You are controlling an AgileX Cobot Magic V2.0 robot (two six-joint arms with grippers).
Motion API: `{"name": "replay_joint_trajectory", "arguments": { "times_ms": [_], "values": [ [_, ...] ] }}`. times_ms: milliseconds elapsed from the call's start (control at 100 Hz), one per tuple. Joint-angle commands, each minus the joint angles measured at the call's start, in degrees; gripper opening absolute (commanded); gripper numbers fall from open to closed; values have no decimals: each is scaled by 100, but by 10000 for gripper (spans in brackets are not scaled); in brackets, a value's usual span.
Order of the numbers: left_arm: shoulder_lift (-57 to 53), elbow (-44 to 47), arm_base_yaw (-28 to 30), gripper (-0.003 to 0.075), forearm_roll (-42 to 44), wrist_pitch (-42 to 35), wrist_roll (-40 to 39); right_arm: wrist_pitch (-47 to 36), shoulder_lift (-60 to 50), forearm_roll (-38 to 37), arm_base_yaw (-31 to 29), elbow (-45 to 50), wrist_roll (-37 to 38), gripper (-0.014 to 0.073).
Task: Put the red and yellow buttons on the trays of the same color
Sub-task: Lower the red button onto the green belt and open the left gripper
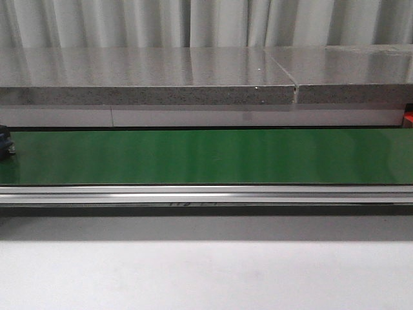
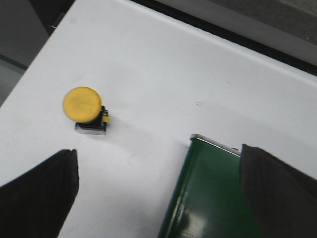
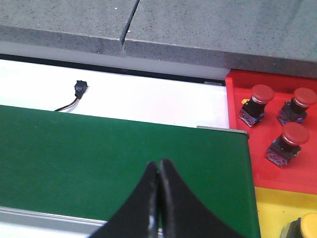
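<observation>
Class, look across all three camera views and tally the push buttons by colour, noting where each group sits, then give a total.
Red buttons: 3, on the red tray, at and.
Yellow buttons: 2, one on the white table, one partly cut off on the yellow tray.
Total: 5

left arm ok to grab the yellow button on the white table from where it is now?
Probably yes. The left gripper is open, and the yellow button stands alone on the white table, with bare surface around it. The green belt ends off to one side, apart from the button.
</observation>
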Motion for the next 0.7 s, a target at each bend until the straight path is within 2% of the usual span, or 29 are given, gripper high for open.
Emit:
{"name": "replay_joint_trajectory", "arguments": {
  "times_ms": [0, 230, 440, 690],
  "values": [
    [-216, -192, 210, 640, 7, -426, -3, -334, -41, 56, 7, -149, -38, -66],
    [245, -192, 604, 640, 7, -630, -3, -334, -41, 56, 7, -149, -38, -66],
    [920, -277, 686, 640, 7, -917, -3, -334, -41, 56, 7, -149, -38, -66],
    [1695, -968, 686, 640, 7, -868, -3, -334, -41, 56, 7, -149, -38, -66]
  ]
}}
